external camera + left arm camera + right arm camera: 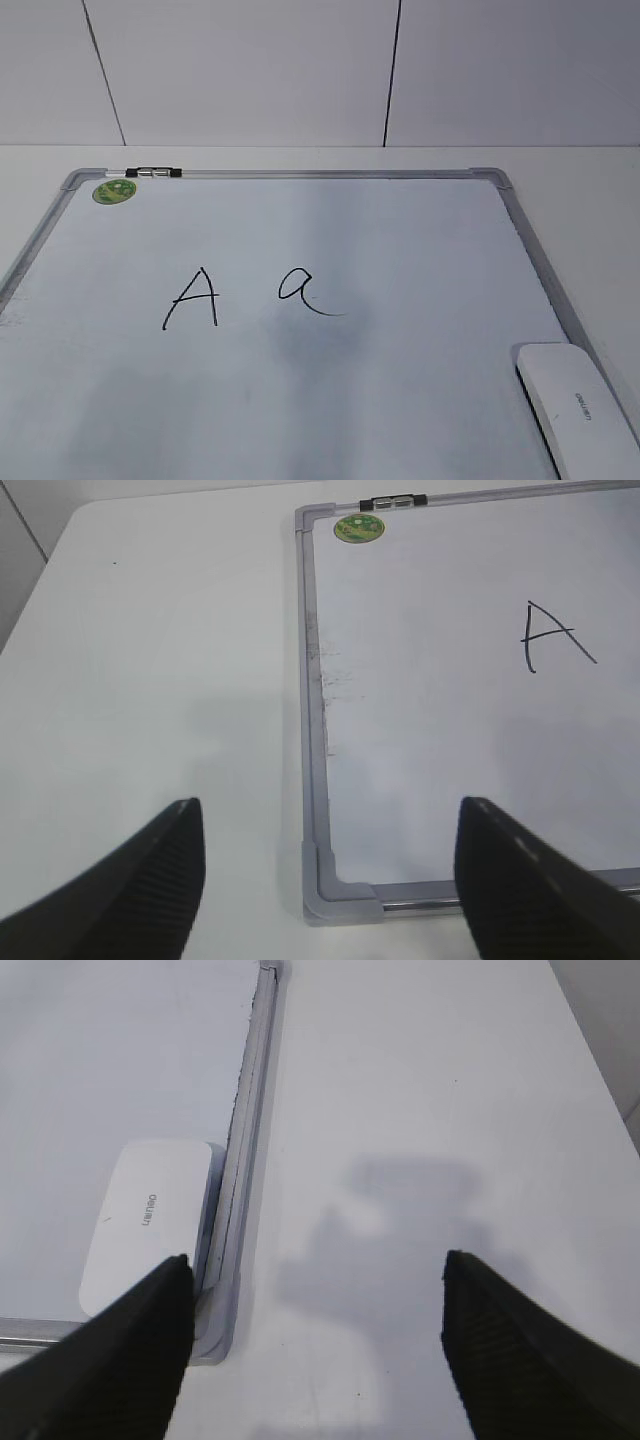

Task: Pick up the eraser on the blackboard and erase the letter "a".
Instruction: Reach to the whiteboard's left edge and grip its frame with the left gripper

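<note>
The blackboard (pixel 400 400) is a white board with a grey frame, flat on the table. The small handwritten letter "a" (pixel 303 288) sits at its middle, right of a capital "A" (pixel 193 297). The white eraser (pixel 578 408) lies at the board's near right corner; it also shows in the right wrist view (pixel 145 1222). My right gripper (pixel 316 1310) is open and empty above the bare table, just right of the board's frame (pixel 240 1160) and the eraser. My left gripper (pixel 330 855) is open and empty above the board's near left corner (pixel 335 890). Neither gripper shows in the exterior view.
A round green sticker (pixel 114 190) and a small clip (pixel 153 173) sit at the board's far left corner. White table (pixel 150 660) lies left of the board and right of it (pixel 430 1110). A panelled wall (pixel 300 70) stands behind.
</note>
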Tool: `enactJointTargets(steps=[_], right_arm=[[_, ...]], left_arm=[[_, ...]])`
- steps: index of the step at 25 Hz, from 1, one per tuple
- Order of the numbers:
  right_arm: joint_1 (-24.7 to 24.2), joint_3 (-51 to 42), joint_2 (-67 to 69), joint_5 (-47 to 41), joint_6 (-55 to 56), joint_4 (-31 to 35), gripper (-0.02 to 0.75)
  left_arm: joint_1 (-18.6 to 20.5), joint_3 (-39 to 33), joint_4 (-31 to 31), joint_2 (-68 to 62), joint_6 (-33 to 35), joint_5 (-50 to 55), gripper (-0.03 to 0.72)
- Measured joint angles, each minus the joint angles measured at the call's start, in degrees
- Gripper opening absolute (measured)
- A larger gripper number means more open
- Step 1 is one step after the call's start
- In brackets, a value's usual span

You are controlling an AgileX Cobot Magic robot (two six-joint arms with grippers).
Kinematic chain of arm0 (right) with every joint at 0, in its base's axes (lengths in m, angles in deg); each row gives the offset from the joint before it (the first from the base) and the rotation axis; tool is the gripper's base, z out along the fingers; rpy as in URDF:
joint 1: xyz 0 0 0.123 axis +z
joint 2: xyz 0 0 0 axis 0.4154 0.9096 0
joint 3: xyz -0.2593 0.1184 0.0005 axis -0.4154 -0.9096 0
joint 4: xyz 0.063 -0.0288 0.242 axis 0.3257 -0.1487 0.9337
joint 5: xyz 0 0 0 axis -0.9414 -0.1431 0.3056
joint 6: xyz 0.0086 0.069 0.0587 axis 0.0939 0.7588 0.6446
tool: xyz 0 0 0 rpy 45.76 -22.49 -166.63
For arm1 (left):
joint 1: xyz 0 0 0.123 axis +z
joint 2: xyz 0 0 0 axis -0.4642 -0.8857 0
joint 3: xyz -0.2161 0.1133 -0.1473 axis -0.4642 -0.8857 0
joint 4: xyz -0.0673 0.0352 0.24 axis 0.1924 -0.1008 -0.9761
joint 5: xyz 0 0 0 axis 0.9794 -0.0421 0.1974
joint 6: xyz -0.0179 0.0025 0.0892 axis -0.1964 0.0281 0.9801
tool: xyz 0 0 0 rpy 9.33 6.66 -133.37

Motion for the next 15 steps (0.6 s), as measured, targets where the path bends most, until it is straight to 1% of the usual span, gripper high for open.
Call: enactJointTargets(steps=[7,15], right_arm=[[0.0,0.0,0.0,0.0,0.0,0.0,0.592],[0.0,0.0,0.0,0.0,0.0,0.0,0.592]], left_arm=[[0.0,0.0,0.0,0.0,0.0,0.0,0.561],[0.0,0.0,0.0,0.0,0.0,0.0,0.559]])
